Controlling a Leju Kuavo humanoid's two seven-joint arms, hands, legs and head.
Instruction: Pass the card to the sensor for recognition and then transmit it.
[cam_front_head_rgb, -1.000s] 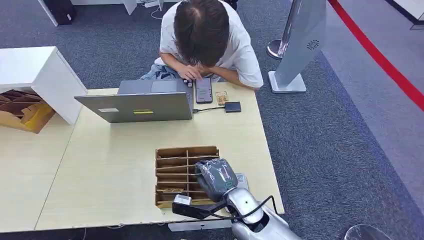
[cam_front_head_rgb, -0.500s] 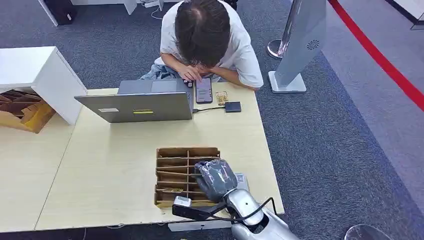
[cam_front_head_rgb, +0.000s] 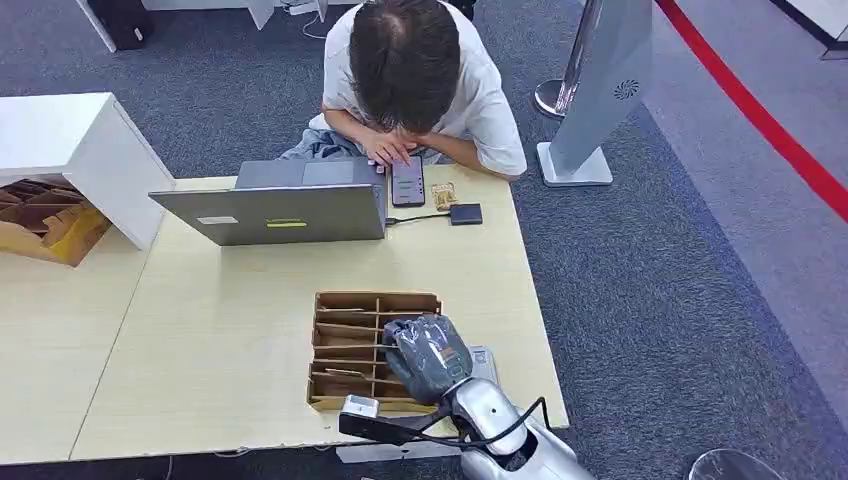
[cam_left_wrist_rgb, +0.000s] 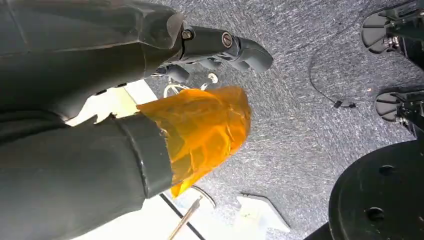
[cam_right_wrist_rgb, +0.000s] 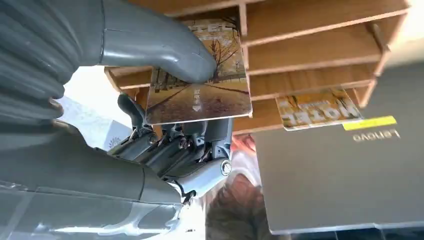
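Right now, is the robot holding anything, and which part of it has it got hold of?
Yes. The right hand pinches a card near one end, thumb on its printed face, fingers behind, over the wooden rack. The left hand holds nothing.

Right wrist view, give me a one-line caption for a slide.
Right hand pinches a tree-printed card at the wooden card rack, laptop behind.

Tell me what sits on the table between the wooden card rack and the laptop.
Nothing: in the head view a bare strip of table separates the wooden card rack from the laptop.
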